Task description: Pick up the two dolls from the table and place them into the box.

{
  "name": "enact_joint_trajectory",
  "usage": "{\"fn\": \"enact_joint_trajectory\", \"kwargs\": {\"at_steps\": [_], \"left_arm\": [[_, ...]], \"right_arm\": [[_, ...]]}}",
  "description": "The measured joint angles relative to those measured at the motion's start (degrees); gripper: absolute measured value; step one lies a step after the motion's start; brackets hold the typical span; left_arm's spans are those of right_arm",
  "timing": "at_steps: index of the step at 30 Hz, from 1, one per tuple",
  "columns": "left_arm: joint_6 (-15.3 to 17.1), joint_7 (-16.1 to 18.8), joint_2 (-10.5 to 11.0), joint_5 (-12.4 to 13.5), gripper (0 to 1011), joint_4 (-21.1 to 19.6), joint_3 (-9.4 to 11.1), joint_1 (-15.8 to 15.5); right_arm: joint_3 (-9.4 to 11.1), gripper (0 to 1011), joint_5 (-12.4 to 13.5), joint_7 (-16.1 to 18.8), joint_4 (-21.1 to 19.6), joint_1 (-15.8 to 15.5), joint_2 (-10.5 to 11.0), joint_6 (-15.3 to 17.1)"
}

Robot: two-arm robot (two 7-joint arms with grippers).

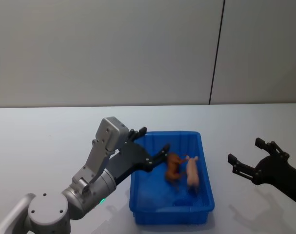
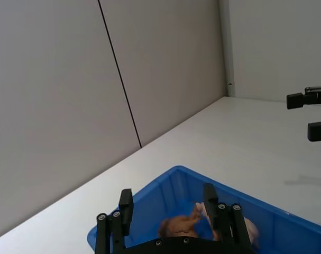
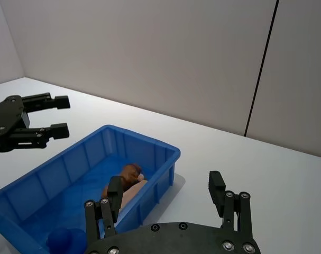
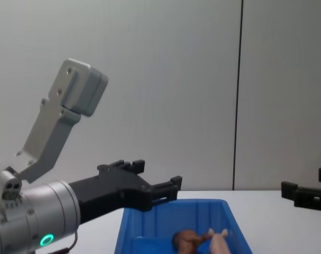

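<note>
Both dolls lie inside the blue box [image 1: 172,204], which sits low in the centre of the head view on the white table [image 1: 40,141]. The reddish-brown doll [image 1: 173,166] lies toward the middle of the box floor, and the pale pink doll [image 1: 192,171] lies just beside it on the right, the two apparently touching, though the exact contact is hard to make out. In the chest view the same pair shows at the bottom of the frame, the brown doll [image 4: 185,239] left of the pink one [image 4: 219,241], both below the box rim [image 4: 171,205]. The left gripper [image 1: 151,145] reaches in from the lower left of the head view and hangs over the left rim of the box, its fingers [image 1: 162,151] spread apart with nothing between them; in the left wrist view its two fingers [image 2: 126,205] frame the box and the brown doll [image 2: 179,225] beneath. The right gripper [image 1: 245,155] sits at the right edge of the head view, above the bare table and well apart from the box, its fingers also spread and holding nothing.
</note>
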Motion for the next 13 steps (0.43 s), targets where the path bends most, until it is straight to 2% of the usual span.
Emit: {"fn": "enact_joint_trajectory", "kwargs": {"at_steps": [2, 3, 7, 13], "left_arm": [[-0.3, 0.1, 0.0, 0.0, 848, -0.2, -0.1, 0.0], [-0.6, 0.3, 0.0, 0.0, 906, -0.4, -0.1, 0.0], [-1.1, 0.6, 0.1, 0.0, 1001, -0.8, -0.2, 0.0], [-1.7, 1.0, 0.1, -0.1, 1001, -1.2, -0.4, 0.1]], "right_arm": [[0.0, 1001, 0.0, 0.0, 0.0, 0.0, 0.0, 0.0], [0.0, 1001, 0.0, 0.0, 0.0, 0.0, 0.0, 0.0], [0.0, 1001, 0.0, 0.0, 0.0, 0.0, 0.0, 0.0], [0.0, 1001, 0.0, 0.0, 0.0, 0.0, 0.0, 0.0]]}}
